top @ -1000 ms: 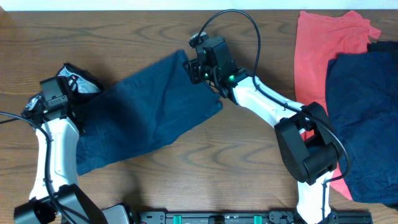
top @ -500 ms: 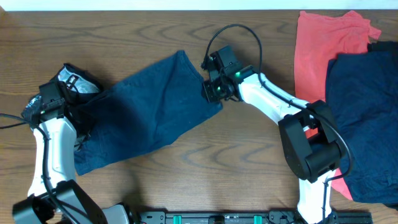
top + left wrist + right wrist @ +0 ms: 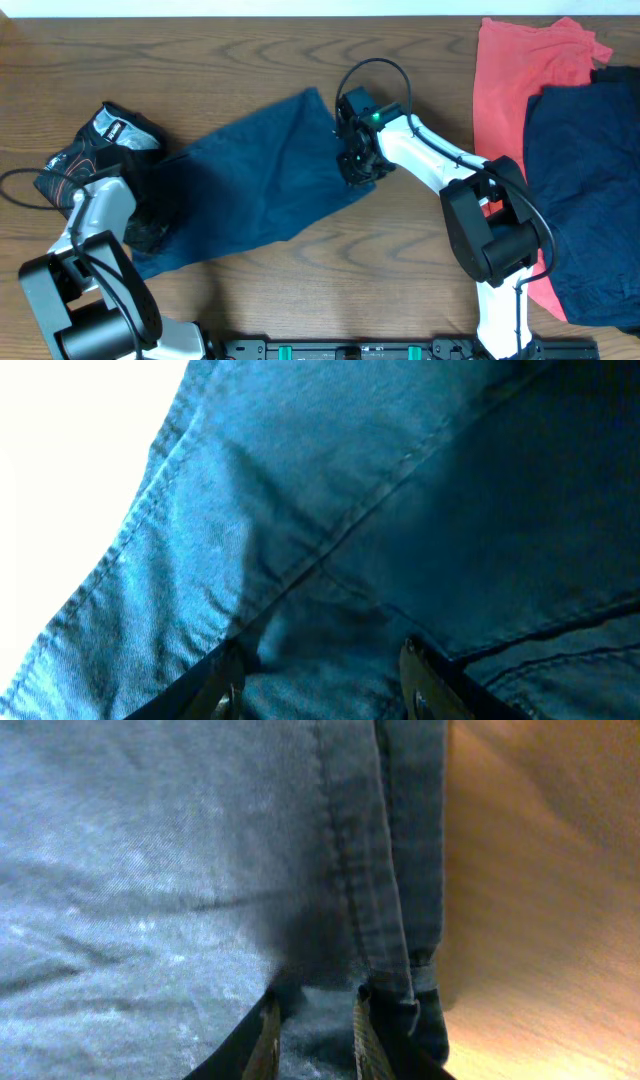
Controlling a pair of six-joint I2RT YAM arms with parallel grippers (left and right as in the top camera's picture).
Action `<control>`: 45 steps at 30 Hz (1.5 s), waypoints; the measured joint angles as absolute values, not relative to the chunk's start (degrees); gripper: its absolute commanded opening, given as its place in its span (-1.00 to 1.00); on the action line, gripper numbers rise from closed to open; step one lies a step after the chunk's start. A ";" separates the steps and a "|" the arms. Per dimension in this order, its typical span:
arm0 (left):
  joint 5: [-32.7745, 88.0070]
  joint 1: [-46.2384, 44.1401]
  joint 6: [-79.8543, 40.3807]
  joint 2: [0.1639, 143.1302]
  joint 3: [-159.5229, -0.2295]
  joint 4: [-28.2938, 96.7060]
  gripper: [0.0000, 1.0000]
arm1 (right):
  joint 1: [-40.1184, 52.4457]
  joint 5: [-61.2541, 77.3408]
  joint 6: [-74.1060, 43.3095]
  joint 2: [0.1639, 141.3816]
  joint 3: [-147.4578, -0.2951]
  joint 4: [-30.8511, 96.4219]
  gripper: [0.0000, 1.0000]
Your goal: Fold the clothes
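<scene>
A dark blue denim garment (image 3: 250, 180) lies spread on the wooden table, running from lower left to upper centre. My right gripper (image 3: 355, 168) is down on its right edge. In the right wrist view the fingers (image 3: 315, 1040) are close together with a small gap between them, on the denim, beside the seam. My left gripper (image 3: 145, 222) is low on the garment's left end. In the left wrist view its fingers (image 3: 320, 690) stand apart, pressed onto the blue cloth (image 3: 330, 490), which fills most of the view.
A black and white garment (image 3: 118, 130) lies bunched at the denim's left end. A red garment (image 3: 520, 80) and a dark navy garment (image 3: 585, 190) lie at the right side of the table. Bare wood (image 3: 540, 920) shows right of the denim's edge.
My right gripper has moved from the garment's top right corner down along its right edge. My left arm has moved down toward the garment's lower left end. The garment shifted slightly right.
</scene>
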State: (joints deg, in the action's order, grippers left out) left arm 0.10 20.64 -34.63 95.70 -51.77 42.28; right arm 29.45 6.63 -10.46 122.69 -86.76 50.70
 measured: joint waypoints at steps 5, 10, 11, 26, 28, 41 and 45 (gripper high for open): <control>1.52 12.93 -34.00 95.92 -51.77 40.64 0.22 | 26.68 -0.23 -15.49 122.63 -86.74 58.70 -0.52; 1.34 3.27 -33.61 95.92 -51.77 36.84 0.46 | 21.23 -6.28 -20.23 122.65 -86.24 63.18 -0.52; 1.34 1.67 -33.47 95.92 -51.77 36.14 0.57 | 20.05 -6.79 -20.80 122.65 -86.15 63.64 -0.51; 0.91 0.34 -25.30 92.12 -55.96 39.77 0.96 | 10.31 -11.46 -22.87 122.45 -85.47 64.69 -0.42; 1.23 1.08 -25.30 90.59 -56.21 39.64 0.96 | 10.28 -11.66 -22.85 122.02 -85.08 64.38 -0.37; 12.97 1.30 -25.45 95.59 -53.71 34.44 0.96 | 10.28 -12.69 -22.28 110.54 -84.44 61.84 -0.27; 14.90 1.30 -25.54 98.43 -53.80 33.87 0.99 | 10.28 -11.70 -20.38 108.25 -84.44 60.88 -0.27</control>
State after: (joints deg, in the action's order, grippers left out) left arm 14.90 1.30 -25.54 98.43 -53.80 33.87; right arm 10.28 -11.70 -20.38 108.25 -84.44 60.88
